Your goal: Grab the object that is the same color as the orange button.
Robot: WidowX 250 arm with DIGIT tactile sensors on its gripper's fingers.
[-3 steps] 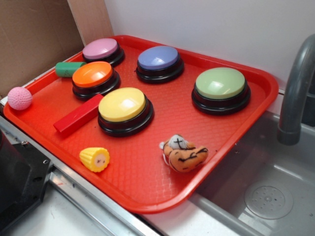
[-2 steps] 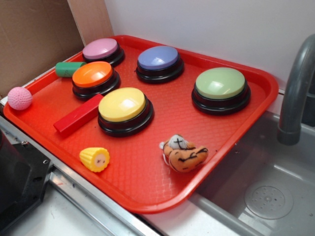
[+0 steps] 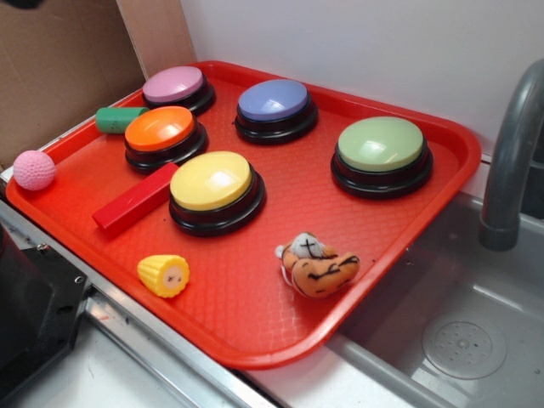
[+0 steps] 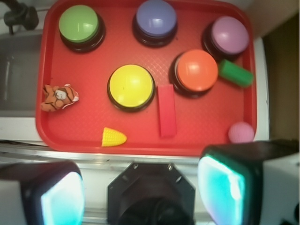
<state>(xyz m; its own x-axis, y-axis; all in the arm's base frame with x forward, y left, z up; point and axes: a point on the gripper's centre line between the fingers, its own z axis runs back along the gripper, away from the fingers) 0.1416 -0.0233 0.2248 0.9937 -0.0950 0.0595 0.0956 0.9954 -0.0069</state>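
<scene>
The two fingers (image 4: 63, 197) of the gripper (image 4: 140, 192) stand wide apart in the wrist view, their pale teal pads at the bottom of the picture with nothing between them. They hang high above the near edge of the red plastic tray (image 3: 255, 331), well apart from everything on it.

The small orange plush tiger with black stripes (image 3: 317, 264) lies on its side near the tray's near right corner, alone, touching nothing else. The round orange-domed push button on a black base (image 3: 161, 134) sits toward the far left of the tray. A green cylinder (image 3: 117, 119) lies just beside it on the far left, and a red rectangular block (image 3: 134, 200) lies between it and the yellow-domed button (image 3: 214, 189). A yellow corn-shaped toy (image 3: 165, 274) rests near the near edge, and a pink knitted ball (image 3: 34, 169) sits at the tray's left corner.

Against the earlier exterior pictures, nothing on the tray has shifted; the tiger and the orange button lie exactly where they were.
</scene>
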